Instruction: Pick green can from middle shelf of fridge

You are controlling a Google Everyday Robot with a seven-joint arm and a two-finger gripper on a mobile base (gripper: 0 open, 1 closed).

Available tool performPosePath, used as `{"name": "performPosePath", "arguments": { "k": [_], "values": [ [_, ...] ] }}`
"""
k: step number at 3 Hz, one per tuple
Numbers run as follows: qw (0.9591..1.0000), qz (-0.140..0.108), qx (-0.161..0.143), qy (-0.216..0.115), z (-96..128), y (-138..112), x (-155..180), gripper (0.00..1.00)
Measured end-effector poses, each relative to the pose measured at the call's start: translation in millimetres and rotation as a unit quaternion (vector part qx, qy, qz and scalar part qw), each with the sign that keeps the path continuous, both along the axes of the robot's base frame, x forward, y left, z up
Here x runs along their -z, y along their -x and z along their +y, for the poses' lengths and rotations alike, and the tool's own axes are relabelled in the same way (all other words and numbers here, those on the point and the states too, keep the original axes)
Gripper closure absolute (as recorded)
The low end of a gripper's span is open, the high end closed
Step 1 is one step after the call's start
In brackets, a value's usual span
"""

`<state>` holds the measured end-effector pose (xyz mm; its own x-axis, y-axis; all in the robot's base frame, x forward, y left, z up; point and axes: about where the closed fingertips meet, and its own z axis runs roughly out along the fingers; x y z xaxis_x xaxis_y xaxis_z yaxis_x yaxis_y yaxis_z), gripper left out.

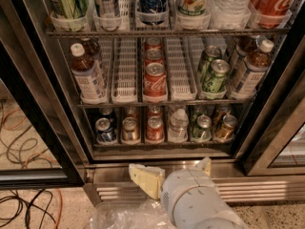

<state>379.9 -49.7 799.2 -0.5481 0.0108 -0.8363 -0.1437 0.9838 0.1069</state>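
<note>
Gripper: bottom centre of the frame, in front of the fridge base; pale fingers spread apart, holding nothing.
Green can: upright at the front of the middle shelf, right of centre, well above the gripper.
Second green can: just behind it, same lane.
Coca-Cola cans: centre lane.
Brown bottles: both shelf ends.

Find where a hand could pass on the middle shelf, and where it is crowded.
Two empty lanes: one between the left bottle and the red cans, one between the red cans and the green cans. The right end is crowded, green cans beside bottles. The gripper sits low by the fridge base, fingers open.
</note>
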Motion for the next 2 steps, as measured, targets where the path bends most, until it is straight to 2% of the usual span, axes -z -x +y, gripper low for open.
{"name": "performPosePath", "arguments": {
  "k": [1, 2],
  "values": [
    [1.0000, -0.001, -0.002, 0.002, 2, 0, -1, 0.00],
    [0.9996, -0.023, 0.007, 0.011, 1, -12, -3, 0.00]
  ]
}}
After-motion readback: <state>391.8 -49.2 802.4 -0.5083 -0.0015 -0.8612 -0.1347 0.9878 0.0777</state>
